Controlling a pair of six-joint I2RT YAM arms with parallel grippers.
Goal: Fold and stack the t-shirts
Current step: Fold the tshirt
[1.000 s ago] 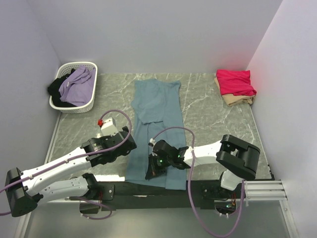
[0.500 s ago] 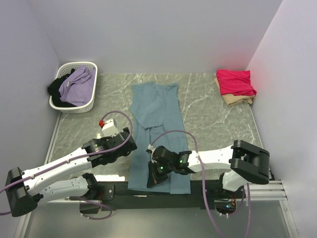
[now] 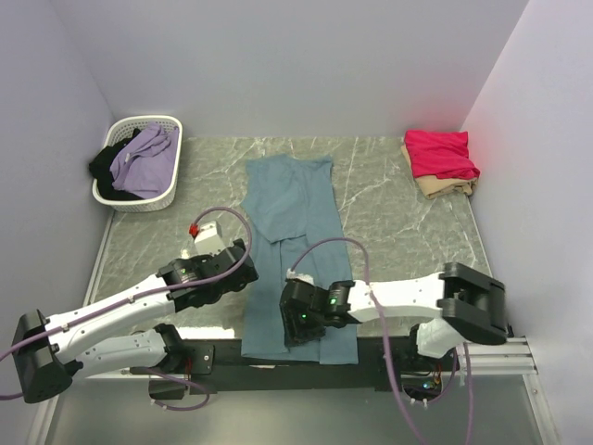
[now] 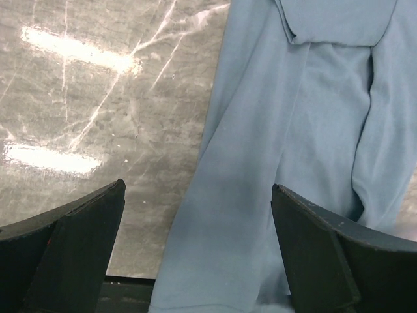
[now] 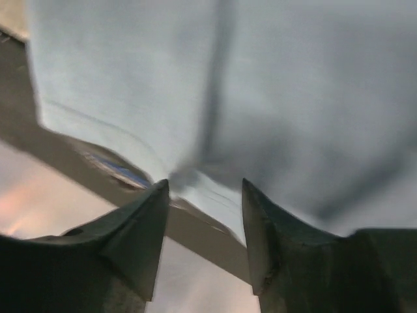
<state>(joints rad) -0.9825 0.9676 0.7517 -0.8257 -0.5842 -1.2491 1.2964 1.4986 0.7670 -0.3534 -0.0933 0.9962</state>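
The teal-blue t-shirt (image 3: 292,199) lies lengthwise down the middle of the table, narrowly folded, and its hem hangs over the near edge. My right gripper (image 3: 298,324) hovers over that hem. In the right wrist view the right gripper (image 5: 204,186) stands open, with a creased bit of the t-shirt (image 5: 293,85) just beyond its fingertips. My left gripper (image 3: 225,267) is wide open beside the shirt's left edge. In the left wrist view the left gripper (image 4: 199,189) spans that edge of the shirt (image 4: 313,117) from above. The folded pink t-shirt (image 3: 440,153) rests on the beige one (image 3: 447,188) at the far right.
A white slatted basket (image 3: 148,120) with purple and black clothes stands at the far left corner. Grey marble table (image 3: 389,222) shows on both sides of the teal shirt. Walls close in on the left, the back and the right.
The right gripper, shut on the shirt's hem a second ago, pulled it toward the near edge and has now opened. The left arm shifted only slightly.
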